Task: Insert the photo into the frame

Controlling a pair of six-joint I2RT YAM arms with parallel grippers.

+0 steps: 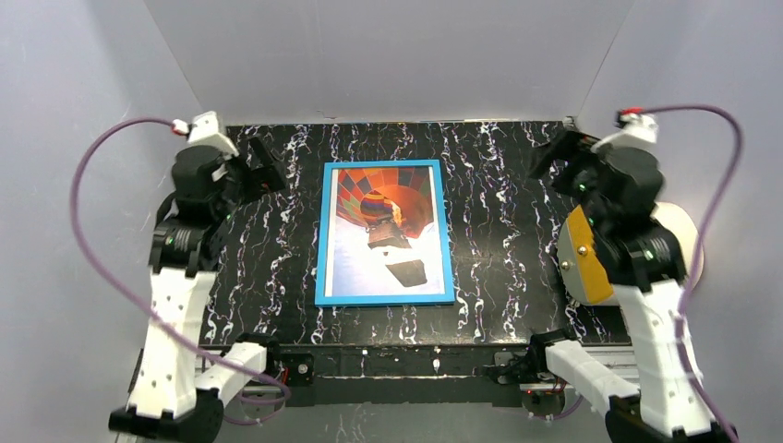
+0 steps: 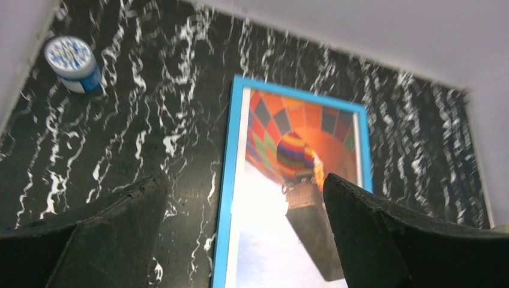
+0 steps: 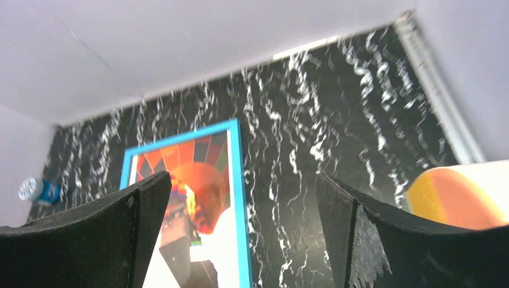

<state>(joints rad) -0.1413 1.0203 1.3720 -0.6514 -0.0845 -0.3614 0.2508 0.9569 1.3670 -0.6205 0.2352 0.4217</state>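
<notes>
Looking down on a black table (image 1: 499, 212) with white squiggly lines, shut in by plain grey walls (image 1: 388, 55). Lying flat in the middle, the frame (image 1: 384, 164), with the photo (image 1: 383, 231) inside its blue rim. Hanging above each side, the left gripper (image 2: 245, 180) and right gripper (image 3: 241, 179), both spread wide, holding nothing.

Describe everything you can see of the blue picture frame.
The frame is a rectangle with a thin, bright blue rim. It lies flat, face up, near the middle of the black marbled table, its long sides running away from the arms. The hot-air balloon photo fills it. Nothing else touches it.
</notes>
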